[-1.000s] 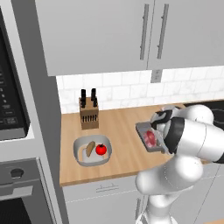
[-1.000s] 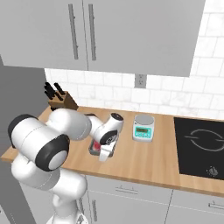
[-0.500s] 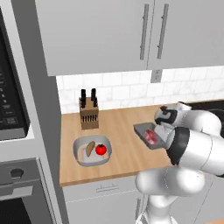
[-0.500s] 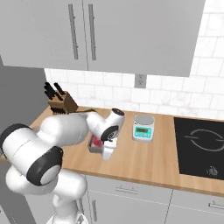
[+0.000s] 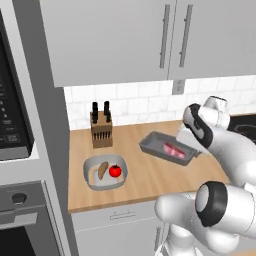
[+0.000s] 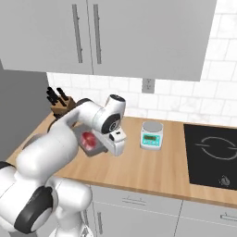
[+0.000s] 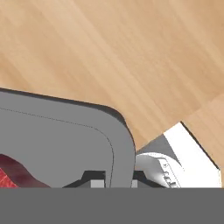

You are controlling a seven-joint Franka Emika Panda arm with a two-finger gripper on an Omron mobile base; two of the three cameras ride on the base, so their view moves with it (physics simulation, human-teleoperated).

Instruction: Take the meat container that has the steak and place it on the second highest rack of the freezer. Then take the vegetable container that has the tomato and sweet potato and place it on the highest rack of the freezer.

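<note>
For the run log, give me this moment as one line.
phase: lifting meat container | gripper: shut on meat container rim | steak: inside | vegetable container: on counter, untouched

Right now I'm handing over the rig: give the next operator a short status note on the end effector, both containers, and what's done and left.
End effector: shut on the rim of the meat container, steak inside, tilted and lifted off the counter.
Vegetable container: on the counter in front of the knife block, holding tomato and sweet potato, untouched.
Done: meat container grasped and picked up.
Left: place it on the freezer's second highest rack, then the vegetable container on the highest rack.
</note>
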